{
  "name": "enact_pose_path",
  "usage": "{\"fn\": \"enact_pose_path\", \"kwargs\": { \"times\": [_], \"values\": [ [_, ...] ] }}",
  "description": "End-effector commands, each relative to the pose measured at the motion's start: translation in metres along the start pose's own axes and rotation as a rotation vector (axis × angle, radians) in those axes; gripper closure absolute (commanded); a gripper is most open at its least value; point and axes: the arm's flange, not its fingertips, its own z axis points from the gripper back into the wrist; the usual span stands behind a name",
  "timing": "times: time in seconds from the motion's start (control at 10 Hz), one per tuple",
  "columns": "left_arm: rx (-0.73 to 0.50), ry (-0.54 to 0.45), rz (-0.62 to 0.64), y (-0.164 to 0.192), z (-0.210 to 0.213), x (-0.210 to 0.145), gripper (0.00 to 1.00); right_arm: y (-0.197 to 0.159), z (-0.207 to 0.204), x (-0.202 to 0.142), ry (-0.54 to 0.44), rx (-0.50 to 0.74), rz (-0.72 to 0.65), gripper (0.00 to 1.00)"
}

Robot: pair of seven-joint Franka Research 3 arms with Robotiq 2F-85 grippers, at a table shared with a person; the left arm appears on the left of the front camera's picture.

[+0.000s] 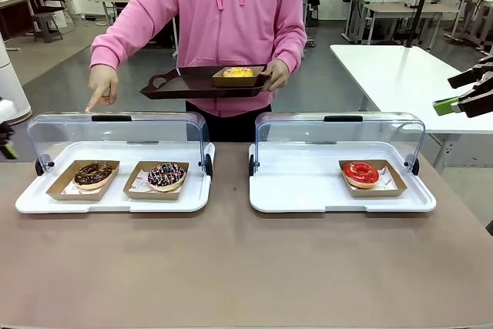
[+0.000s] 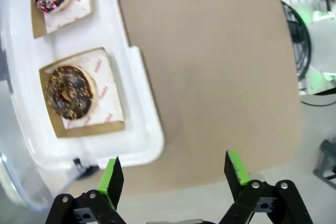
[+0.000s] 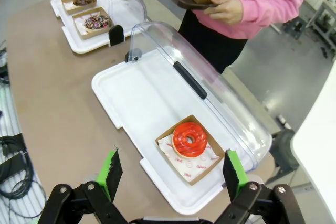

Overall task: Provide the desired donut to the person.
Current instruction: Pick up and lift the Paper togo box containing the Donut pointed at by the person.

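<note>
The person (image 1: 231, 13) in a pink hoodie stands across the table, one hand holding a dark tray (image 1: 181, 86) with a yellow donut (image 1: 237, 73) on it. The other hand (image 1: 102, 86) points a finger down over the left case, above the chocolate donut (image 1: 93, 174). A sprinkled donut (image 1: 166, 176) lies beside it. A red donut (image 1: 360, 173) sits in the right case. My left gripper (image 2: 174, 170) is open off the table's edge, near the chocolate donut (image 2: 68, 92). Above and short of the red donut (image 3: 189, 139), my right gripper (image 3: 170, 169) hangs open.
Both white display trays (image 1: 115, 202) (image 1: 308, 190) have their clear lids (image 1: 115, 132) (image 1: 339, 136) swung up at the back. Each donut lies in its own cardboard tray. Bare brown tabletop (image 1: 231, 267) stretches in front of the cases. A white table (image 1: 400, 75) stands at the far right.
</note>
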Motion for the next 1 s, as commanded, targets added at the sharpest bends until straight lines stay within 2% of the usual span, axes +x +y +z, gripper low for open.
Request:
{"fn": "enact_pose_path", "kwargs": {
  "times": [0.0, 0.2, 0.3, 0.9],
  "values": [
    [0.009, -0.062, -0.015, 0.045, -0.023, -0.014, 0.0, 0.0, -0.001, -0.001, 0.007, -0.002, -0.002, 0.0],
    [0.034, -0.111, 0.011, 0.063, -0.048, -0.017, 0.0, 0.0, -0.001, -0.001, 0.007, -0.002, -0.002, 0.0],
    [0.014, -0.095, 0.041, 0.067, -0.055, -0.02, 0.0, 0.0, -0.001, -0.001, 0.007, -0.002, -0.002, 0.0],
    [0.011, -0.188, 0.177, 0.086, -0.097, -0.041, 0.0, 0.0, -0.001, -0.001, 0.007, -0.002, -0.002, 0.0]
  ]
}}
